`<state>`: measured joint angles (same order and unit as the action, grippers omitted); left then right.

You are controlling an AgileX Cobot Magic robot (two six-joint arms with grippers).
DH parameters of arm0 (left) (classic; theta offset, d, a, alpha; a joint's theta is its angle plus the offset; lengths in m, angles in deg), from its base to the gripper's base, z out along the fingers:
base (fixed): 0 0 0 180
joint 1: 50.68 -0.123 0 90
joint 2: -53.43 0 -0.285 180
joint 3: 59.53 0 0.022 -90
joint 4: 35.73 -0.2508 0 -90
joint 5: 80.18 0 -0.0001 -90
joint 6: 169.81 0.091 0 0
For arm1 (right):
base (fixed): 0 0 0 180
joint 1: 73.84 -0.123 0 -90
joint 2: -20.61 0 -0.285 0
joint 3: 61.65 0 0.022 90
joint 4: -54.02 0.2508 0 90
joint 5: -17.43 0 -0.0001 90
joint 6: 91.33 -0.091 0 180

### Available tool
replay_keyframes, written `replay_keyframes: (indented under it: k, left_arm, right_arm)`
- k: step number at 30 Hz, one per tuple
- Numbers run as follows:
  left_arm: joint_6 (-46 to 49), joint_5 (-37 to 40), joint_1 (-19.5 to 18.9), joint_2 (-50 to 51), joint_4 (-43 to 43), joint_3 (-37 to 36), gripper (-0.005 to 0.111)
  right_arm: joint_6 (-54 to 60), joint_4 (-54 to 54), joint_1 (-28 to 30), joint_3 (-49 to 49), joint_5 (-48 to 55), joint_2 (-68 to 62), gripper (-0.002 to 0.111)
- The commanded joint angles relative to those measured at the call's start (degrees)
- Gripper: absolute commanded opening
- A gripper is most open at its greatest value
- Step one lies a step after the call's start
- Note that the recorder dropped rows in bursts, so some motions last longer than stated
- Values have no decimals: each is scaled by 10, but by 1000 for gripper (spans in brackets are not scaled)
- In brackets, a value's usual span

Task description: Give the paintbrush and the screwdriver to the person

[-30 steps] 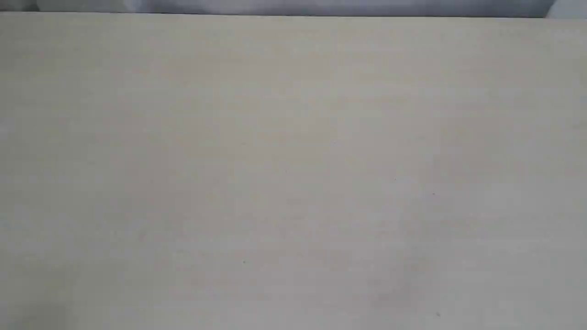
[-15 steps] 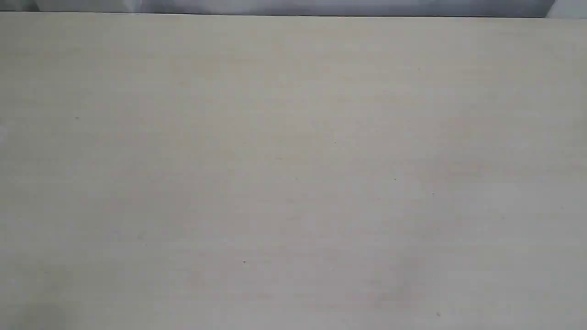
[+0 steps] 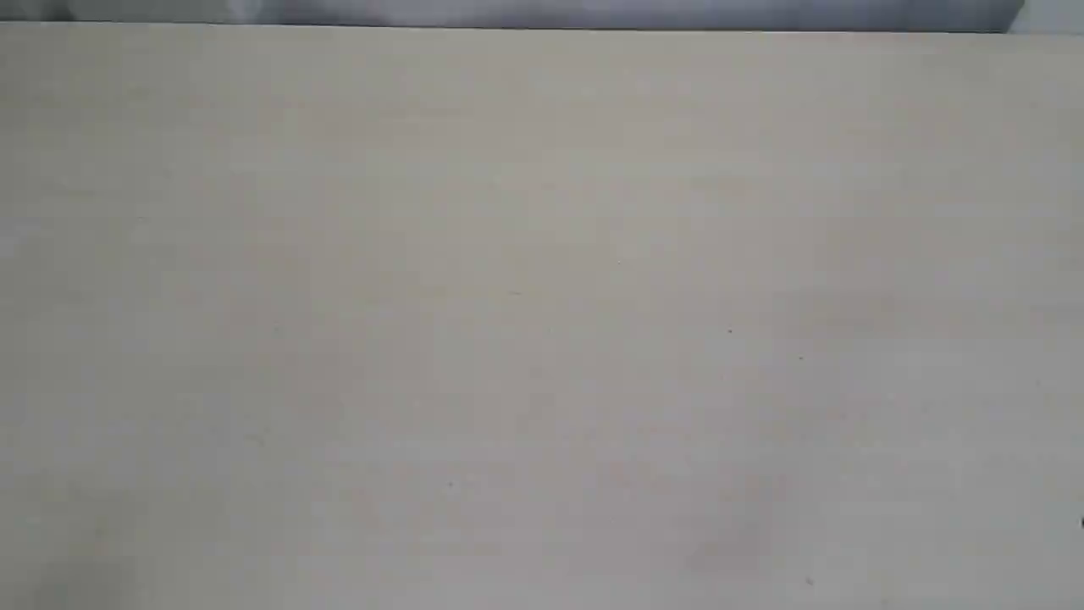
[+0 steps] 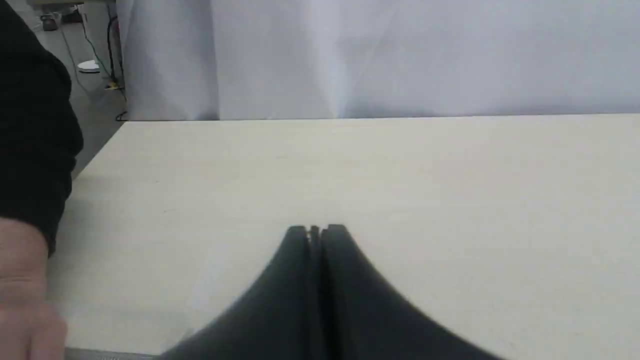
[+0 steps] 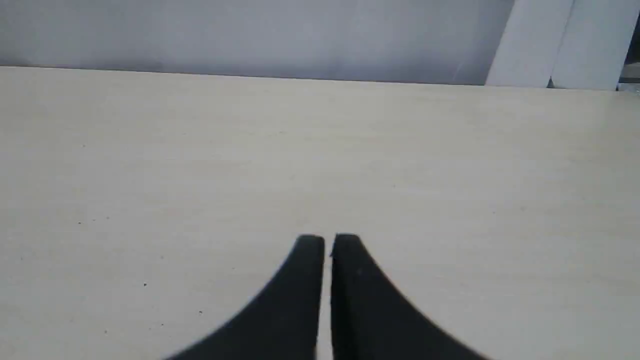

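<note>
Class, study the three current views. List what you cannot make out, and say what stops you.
1. The person's hand: left wrist view, cut off by the picture's edge, so palm and fingers are unreadable; a black sleeve covers the arm.
2. The paintbrush and the screwdriver: in no view, whereabouts unknown.
3. The left gripper and right gripper: outside the exterior view, so their place over the table is unclear.

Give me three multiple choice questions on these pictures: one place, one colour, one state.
1. Where is the person's hand? A, near the edge of the table. B, mid-table. C, between end effector fingers.
2. The person's sleeve is: A, red. B, black. C, white.
3. The left end effector is: A, wide open. B, shut on a brush. C, shut and empty.
Answers: A, the left wrist view shows it beside the table's edge. B, the cuff above the hand is black. C, its fingertips meet with nothing between.
</note>
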<state>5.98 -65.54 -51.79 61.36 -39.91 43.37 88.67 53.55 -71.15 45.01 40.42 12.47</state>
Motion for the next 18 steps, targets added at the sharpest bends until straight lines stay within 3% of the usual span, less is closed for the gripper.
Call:
replay_keyframes:
  k: [1,18]
  left_arm:
    - [-1,-3,5,-1,3,-1,0]
    - [-1,-3,5,-1,3,-1,0]
  right_arm:
    - [9,-2,0,-2,0,3,4]
    - [0,-9,0,-39,-33,3,4]
